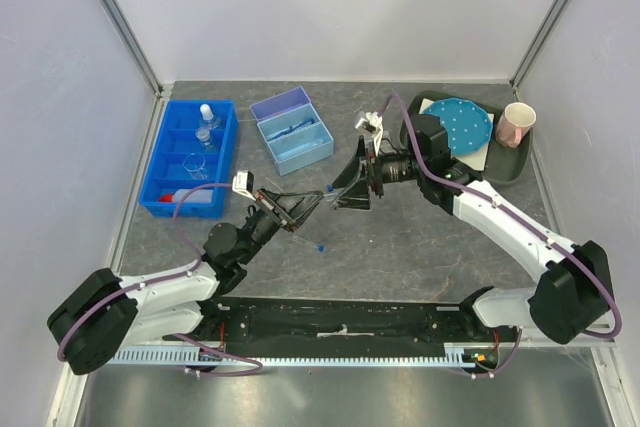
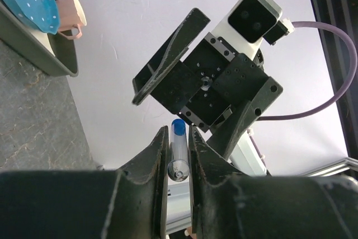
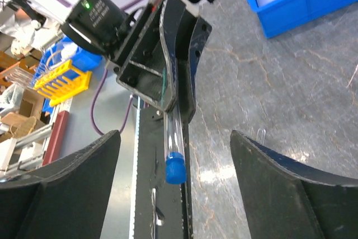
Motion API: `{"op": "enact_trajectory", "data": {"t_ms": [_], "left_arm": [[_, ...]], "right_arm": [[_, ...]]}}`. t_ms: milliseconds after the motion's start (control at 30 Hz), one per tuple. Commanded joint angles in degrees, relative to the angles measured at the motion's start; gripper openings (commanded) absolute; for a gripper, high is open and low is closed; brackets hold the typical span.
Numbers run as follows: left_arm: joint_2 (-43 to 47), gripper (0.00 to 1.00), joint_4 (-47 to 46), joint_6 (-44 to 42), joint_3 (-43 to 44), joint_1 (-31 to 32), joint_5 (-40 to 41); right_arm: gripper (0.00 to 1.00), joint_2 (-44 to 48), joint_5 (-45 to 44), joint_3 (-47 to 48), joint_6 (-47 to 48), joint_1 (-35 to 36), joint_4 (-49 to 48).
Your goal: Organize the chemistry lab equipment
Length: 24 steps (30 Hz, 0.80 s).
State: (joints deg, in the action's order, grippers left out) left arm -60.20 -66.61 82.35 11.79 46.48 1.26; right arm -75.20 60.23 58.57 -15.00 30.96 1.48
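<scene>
Two grippers meet nose to nose above the middle of the grey table (image 1: 420,247), well out from the arm bases at the near edge. Nearest of the loose pieces is a clear tube with a blue cap (image 1: 319,245) lying alone on the stone-patterned top. Just beyond it the left gripper (image 1: 312,202) is closed tight on a blue-capped clear tube (image 2: 179,152). Its two fingers (image 2: 159,155) pinch the glass near its closed end, and the capped end sticks out toward the other arm. The right gripper (image 1: 342,187) is spread wide, its fingers (image 3: 72,183) standing well to either side of the tube's cap without touching it, and it holds nothing.

Farther back on the left sits a blue bin (image 1: 160,162). In it the white squeeze bottle with red nozzle (image 1: 185,194) lies in the nearest compartment, and the clear glass flasks (image 1: 197,165) stand in the compartments behind. To the bin's right a light-blue box (image 1: 300,152) stands open with its lid (image 1: 280,104) folded back. At the far right a dark tray (image 1: 512,165) carries a round blue white-dotted disc (image 1: 462,125) and a pink cup (image 1: 517,125)
</scene>
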Motion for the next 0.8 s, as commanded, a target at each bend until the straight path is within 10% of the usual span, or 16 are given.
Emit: {"op": "enact_trajectory", "data": {"t_ms": [0,767], "left_arm": [[1.84,0.02,-3.53,1.06,-1.15,0.28,3.4],[2.81,0.02,-4.14,0.71,-1.86,0.28,4.19]], "right_arm": [[0.82,-0.39,0.33,0.59,-11.53,0.33,-11.84],[0.4,-0.83,0.59,-3.9,-15.67,1.74,-16.94]]}}
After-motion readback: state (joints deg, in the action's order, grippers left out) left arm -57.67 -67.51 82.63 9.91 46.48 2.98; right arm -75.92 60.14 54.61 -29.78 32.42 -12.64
